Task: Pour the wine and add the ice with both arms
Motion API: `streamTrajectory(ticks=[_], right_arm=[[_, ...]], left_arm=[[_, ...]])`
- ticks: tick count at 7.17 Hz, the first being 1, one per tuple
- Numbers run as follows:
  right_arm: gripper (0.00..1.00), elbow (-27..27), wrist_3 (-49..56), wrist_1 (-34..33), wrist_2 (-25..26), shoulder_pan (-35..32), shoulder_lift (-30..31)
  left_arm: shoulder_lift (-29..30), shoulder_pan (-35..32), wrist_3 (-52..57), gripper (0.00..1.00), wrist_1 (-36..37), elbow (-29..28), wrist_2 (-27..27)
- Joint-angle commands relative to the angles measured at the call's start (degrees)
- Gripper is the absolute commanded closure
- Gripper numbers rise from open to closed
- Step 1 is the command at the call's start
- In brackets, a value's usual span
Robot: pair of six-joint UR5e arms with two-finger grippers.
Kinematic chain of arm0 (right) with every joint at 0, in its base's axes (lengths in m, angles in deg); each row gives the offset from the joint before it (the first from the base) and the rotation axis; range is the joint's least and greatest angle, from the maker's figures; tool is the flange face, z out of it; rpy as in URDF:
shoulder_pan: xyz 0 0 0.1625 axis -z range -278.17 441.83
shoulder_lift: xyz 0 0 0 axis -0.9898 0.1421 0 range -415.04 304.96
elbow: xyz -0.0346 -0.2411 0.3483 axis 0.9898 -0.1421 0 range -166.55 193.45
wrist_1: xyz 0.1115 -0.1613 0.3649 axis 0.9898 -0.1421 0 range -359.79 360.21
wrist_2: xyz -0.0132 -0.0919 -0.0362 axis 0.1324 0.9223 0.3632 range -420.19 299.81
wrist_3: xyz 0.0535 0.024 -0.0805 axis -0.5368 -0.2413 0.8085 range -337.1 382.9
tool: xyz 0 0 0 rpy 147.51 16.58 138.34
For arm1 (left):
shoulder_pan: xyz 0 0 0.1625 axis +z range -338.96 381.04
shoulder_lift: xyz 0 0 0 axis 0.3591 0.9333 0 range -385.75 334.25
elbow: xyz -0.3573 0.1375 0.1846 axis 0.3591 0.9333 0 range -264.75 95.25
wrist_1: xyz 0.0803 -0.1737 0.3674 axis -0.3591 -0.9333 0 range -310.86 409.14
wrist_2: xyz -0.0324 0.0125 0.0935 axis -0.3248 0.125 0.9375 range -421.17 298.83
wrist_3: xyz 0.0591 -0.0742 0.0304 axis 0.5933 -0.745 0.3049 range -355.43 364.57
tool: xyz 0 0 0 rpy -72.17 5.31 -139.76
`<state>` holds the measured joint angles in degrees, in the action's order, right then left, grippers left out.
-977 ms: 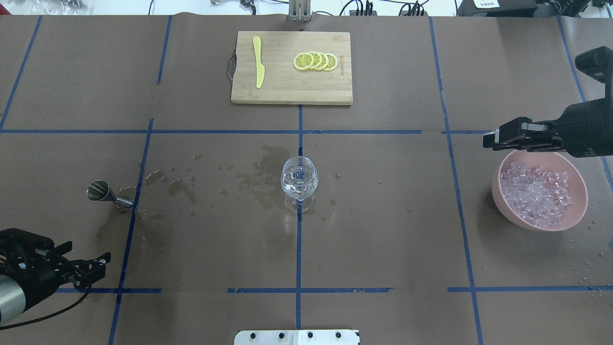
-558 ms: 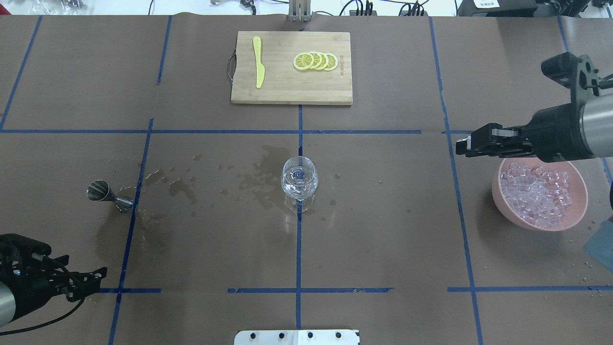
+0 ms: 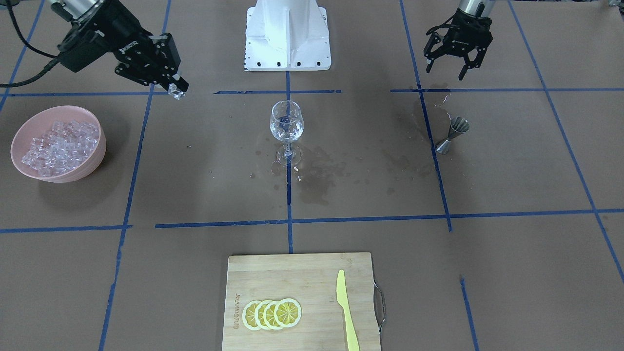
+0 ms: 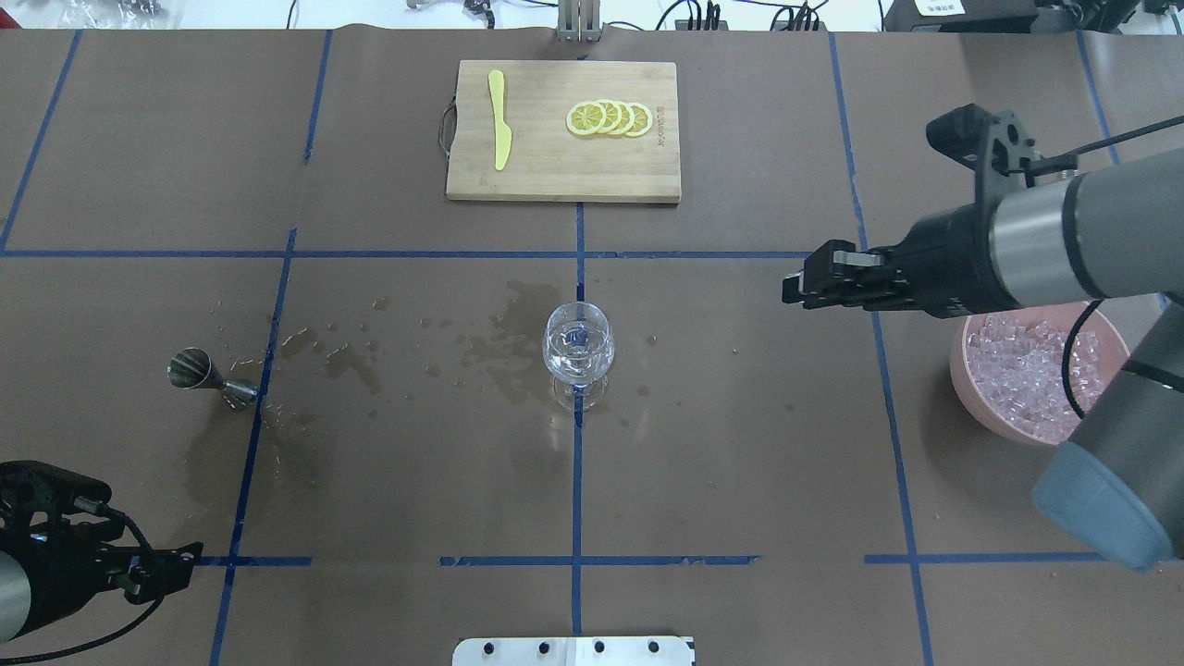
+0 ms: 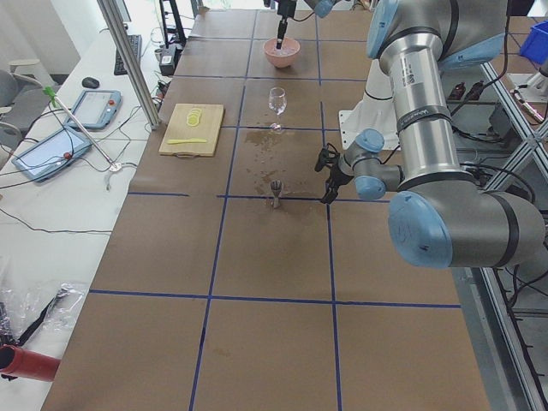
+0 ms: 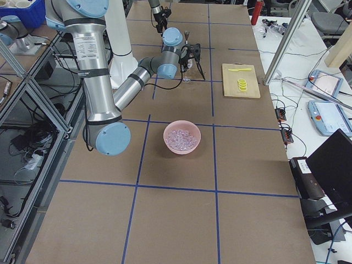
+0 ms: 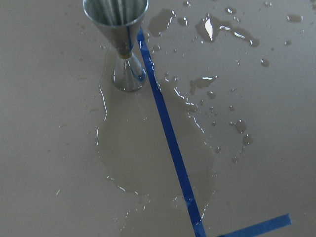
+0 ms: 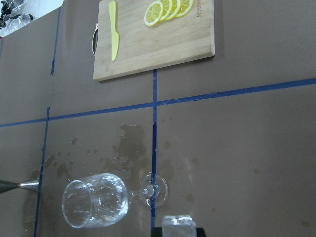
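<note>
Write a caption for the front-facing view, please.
Right hand holds an ice cube between pink bowl and wine glass; left hand open.

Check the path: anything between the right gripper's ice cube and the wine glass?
Nothing visible. The right gripper holds the ice cube above the table, and only bare paper with a few droplets lies between it and the wine glass. The jigger and the cutting board sit off that line.
</note>
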<state>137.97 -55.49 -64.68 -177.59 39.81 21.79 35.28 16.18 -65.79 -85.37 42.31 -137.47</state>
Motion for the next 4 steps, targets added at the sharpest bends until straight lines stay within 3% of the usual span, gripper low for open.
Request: streamTrajectory(ticks=[1,2,4], right_arm=[[1.00,-0.3,-1.2,-10.7,6.8,6.1,-9.4],[1.00,-0.6,-2.0,-12.9,8.2,7.6,-11.4],[1.00,-2.2,-2.6,-13.0,11.5,10.2,-13.5]], left_arm=[[0.0,-0.9,0.0,0.00,5.6,2.6,-4.0],[0.1,-1.4,0.0,0.00,10.9,5.7,-6.1],[0.4,-2.4,0.0,0.00,14.4,7.7,-10.5]])
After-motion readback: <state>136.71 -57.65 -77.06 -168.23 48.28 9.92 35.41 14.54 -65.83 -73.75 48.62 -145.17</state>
